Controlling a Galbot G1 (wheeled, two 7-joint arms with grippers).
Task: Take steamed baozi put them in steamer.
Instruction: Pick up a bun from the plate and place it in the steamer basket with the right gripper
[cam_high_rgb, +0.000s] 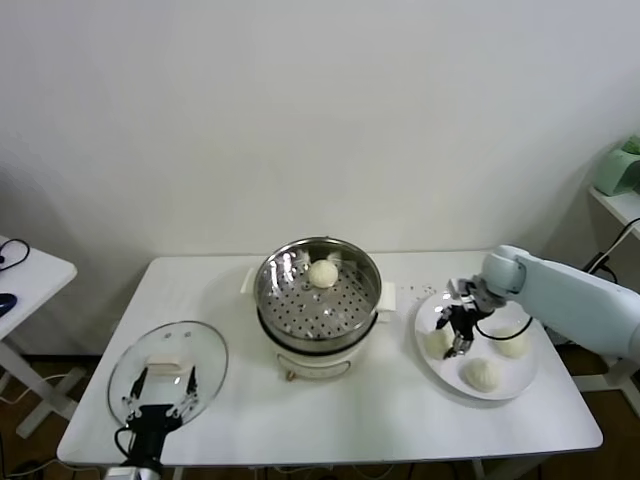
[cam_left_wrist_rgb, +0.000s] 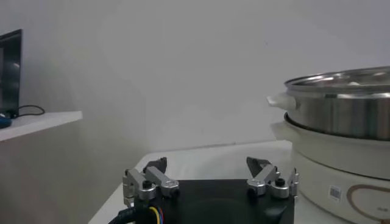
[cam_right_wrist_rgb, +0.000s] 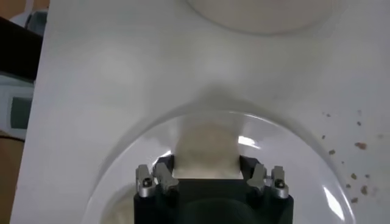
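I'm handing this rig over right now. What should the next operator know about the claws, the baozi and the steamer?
Right claw: down on the white plate, fingers closed around the leftmost baozi, not lifted yet.
Left claw: open, idle over the glass lid on the table's left side.
Steamer: centre of the table, uncovered, one baozi inside near the back.
Plate: two more baozi waiting.
Done: one of four.
Left: lift the gripped one across to the steamer, then the other two.

Glass lid flat on white table (white plate opposite)
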